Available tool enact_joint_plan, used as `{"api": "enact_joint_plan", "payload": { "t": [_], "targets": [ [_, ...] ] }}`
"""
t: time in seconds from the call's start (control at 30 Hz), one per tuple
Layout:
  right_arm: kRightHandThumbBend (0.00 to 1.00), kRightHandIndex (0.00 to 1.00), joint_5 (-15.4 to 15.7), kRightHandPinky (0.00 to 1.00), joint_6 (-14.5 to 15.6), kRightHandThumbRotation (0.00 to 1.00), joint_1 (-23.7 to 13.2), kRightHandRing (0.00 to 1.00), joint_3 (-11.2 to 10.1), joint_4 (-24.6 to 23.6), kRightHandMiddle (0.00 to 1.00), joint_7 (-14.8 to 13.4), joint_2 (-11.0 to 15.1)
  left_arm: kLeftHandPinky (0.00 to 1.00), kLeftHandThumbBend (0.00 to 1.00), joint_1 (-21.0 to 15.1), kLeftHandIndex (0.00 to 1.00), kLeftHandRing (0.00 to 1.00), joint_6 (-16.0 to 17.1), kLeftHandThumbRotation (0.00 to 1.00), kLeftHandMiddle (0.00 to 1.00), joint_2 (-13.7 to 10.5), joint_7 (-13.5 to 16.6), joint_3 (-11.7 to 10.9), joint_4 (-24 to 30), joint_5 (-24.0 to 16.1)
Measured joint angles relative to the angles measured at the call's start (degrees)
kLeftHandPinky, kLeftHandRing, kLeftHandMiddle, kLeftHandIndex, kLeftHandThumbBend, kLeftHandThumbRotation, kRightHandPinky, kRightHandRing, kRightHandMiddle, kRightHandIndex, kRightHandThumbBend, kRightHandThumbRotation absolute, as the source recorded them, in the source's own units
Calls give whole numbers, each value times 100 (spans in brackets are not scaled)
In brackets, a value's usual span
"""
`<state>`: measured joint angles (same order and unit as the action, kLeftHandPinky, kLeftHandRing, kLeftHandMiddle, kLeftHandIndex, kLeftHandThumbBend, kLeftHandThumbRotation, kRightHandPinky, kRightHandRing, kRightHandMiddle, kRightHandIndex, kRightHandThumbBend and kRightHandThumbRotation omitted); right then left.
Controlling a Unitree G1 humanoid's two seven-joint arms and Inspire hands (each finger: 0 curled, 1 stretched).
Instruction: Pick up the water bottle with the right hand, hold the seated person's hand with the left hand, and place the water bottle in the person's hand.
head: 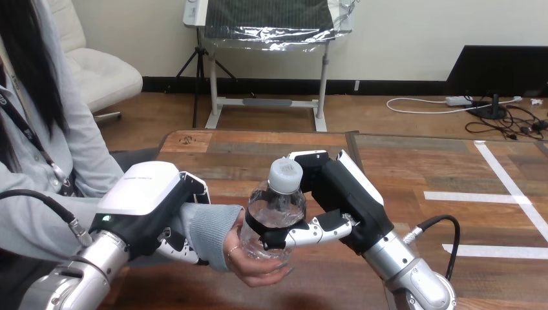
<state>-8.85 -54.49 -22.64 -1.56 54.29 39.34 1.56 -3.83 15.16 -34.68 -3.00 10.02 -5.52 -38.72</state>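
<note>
**A:** Starting at the left, what could go wrong?

**B:** The left hand [152, 203] sits over the person's grey-sleeved wrist [210, 226], with its fingers [176, 248] curled underneath. If that clasp loosened or tugged, the person's hand [255, 263] could sink or slide out from under the bottle.

**A:** Where is the bottle?

**B:** The water bottle [276, 216] is lifted off the wooden table [258, 145], above the near edge and about midway along it. Its base is in the person's upturned palm. The person's fingers look cupped rather than closed, so I judge it could topple if let go now.

**A:** And the right side?

**B:** The right hand [346, 194] is wrapped round the bottle's lower body. Opening it too soon, or dragging it on the way out, could knock the bottle over.

**A:** Which way does the bottle point?

**B:** Its long axis is nearly vertical, with the cap [285, 173] on top and leaning slightly right.
</note>
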Motion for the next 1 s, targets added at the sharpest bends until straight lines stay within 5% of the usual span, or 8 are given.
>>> {"api": "enact_joint_plan", "payload": {
  "t": [1.0],
  "targets": [
    [79, 31, -43, 20, -114, 0, 0, 26, 82, 0, 34, 17, -11, 31, 85, -6, 40, 34, -30, 0, 39, 18, -55, -1, 96, 6]
  ]
}}
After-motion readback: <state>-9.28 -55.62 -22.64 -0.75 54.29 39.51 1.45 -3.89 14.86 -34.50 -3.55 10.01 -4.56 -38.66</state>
